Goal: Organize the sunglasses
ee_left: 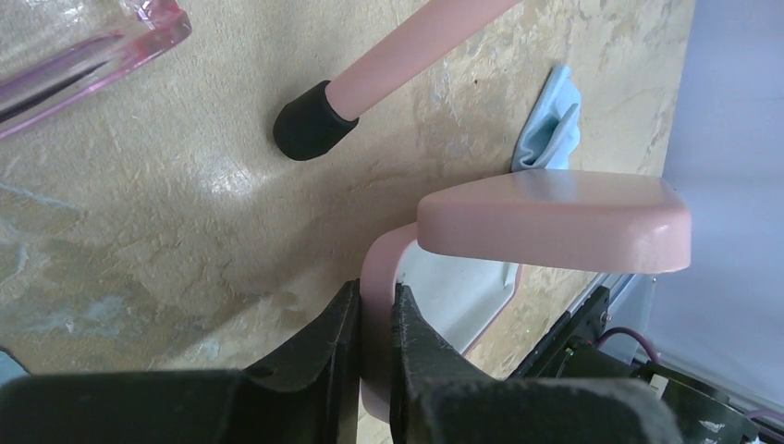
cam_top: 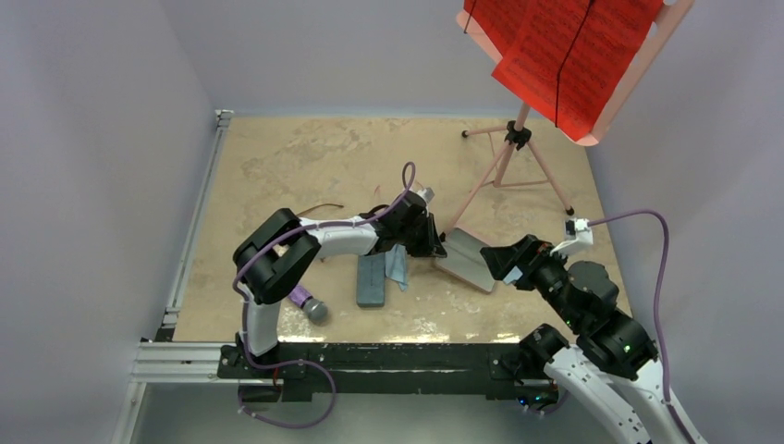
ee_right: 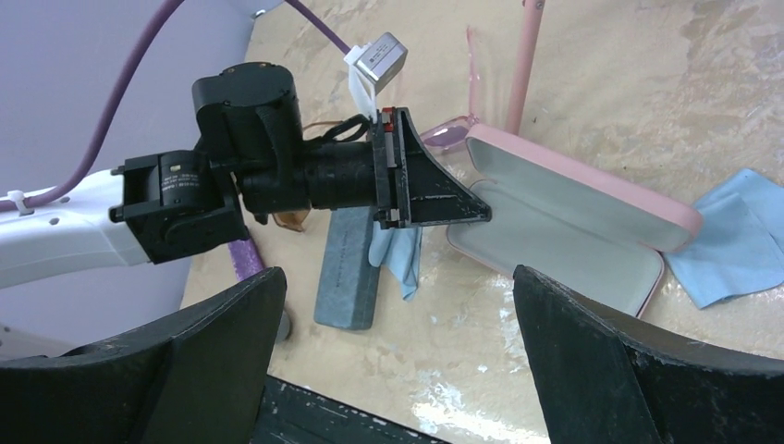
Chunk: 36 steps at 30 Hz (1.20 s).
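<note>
Black right gripper (ee_right: 398, 276) gapes empty over the desk's (cam_top: 305, 157) right side; beyond it, the left gripper (ee_left: 375, 291) pinches the open pink case's (ee_right: 555, 222) wall. That pinch should stay firm while the right fetches the pink-purple sunglasses (ee_right: 450, 137) just behind the case; the brown pair (ee_right: 296, 220) lies farther left.

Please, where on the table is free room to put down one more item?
The far left of the table, between the left rail and the pink stand's legs, is bare. A smaller strip lies near the front edge, right of the blue-grey case. The middle is crowded: open pink case, cloth, left claw.
</note>
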### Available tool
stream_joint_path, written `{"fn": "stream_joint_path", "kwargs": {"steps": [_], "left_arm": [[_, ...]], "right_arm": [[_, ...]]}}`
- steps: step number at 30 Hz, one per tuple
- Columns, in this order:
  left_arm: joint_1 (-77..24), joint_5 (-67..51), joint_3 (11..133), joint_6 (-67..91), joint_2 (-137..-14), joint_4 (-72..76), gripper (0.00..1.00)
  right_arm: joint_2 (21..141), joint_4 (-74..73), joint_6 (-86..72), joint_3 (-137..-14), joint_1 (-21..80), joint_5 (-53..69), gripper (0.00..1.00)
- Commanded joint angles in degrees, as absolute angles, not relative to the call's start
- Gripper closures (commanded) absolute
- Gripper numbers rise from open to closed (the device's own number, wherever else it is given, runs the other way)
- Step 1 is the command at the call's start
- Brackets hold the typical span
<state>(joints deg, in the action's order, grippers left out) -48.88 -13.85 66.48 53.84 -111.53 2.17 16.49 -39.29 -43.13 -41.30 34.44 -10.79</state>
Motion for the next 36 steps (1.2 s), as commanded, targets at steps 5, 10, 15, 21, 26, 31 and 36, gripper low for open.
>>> {"fn": "stream_joint_path", "kwargs": {"steps": [5, 10, 15, 21, 26, 31, 36], "left_arm": [[-49.92, -8.43, 65.10, 50.60, -108.29, -4.95, 0.85], [-49.92, -6.85, 60.99, 50.35, -106.26, -4.41, 0.83], [-49.92, -6.20, 60.56, 50.05, -106.76, -5.17, 0.75], [-49.92, -3.34, 60.48, 48.87, -105.03, -8.54, 0.52], [-49.92, -2.68, 59.13, 47.34, -99.67, -10.37, 0.37], [-49.92, -2.79, 57.58, 45.57, -92.54, -11.42, 0.27], [-49.92, -1.77, 56.35, 44.29, -86.55, -13.22, 0.15]], "right_arm": [[16.59, -38.89, -44.53, -40.83, 34.43, -13.20, 0.02], [17.29, -40.19, -45.77, -40.49, 34.43, -14.38, 0.02], [17.32, -40.73, -46.45, -40.18, 34.39, -14.43, 0.02], [17.14, -41.55, -46.49, -40.26, 34.41, -15.27, 0.02], [17.14, -41.79, -45.42, -39.83, 34.38, -15.30, 0.02], [17.27, -42.51, -44.80, -39.70, 34.37, -15.15, 0.02], [19.02, -37.62, -41.43, -37.73, 34.43, -12.14, 0.02]]}}
